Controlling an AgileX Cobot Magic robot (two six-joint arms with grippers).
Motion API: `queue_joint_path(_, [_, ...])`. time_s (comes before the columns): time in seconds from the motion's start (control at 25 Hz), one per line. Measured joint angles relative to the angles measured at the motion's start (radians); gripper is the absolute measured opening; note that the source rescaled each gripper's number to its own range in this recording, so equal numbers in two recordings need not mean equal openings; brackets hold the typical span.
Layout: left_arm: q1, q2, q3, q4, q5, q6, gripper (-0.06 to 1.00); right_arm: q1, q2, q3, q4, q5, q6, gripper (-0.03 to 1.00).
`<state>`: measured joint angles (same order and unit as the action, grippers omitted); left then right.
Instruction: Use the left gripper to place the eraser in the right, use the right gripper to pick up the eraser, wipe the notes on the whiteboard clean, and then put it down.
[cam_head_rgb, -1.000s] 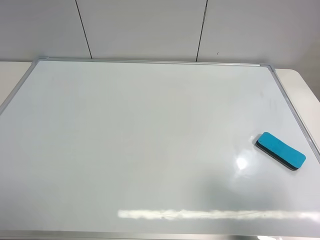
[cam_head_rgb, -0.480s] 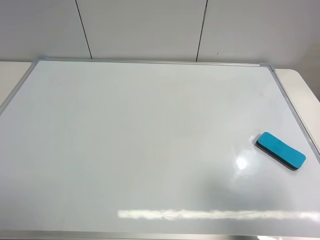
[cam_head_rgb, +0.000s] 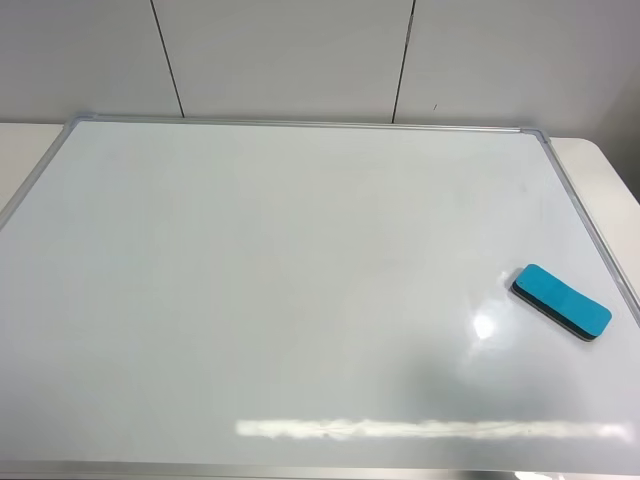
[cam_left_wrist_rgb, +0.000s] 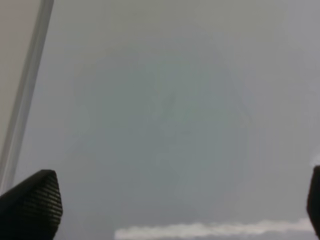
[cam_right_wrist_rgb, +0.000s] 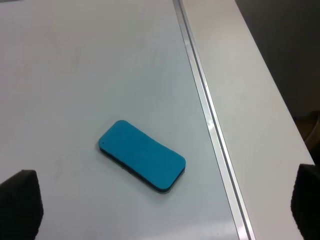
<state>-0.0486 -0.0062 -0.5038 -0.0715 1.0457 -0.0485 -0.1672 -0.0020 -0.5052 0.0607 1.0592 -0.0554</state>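
a: what is standing in the way on the whiteboard?
b: only the eraser, lying flat near the right frame rail.
a: and the rest?
b: the surface is lying open to the left of the eraser, and nothing is crowding it above.

The eraser, a small oblong block with rounded ends, a teal-blue top and a thin dark felt base, is lying flat in the lower right of the overhead frame, angled diagonally. It is resting on the glossy white whiteboard, near its silver right frame edge.
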Motion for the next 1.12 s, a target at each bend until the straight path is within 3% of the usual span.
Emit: queue_joint_path(1.12, [0.0,0.0,0.0,0.0,0.0,0.0,1.0,0.0,0.0,0.0,0.0,0.0,0.0,1.0])
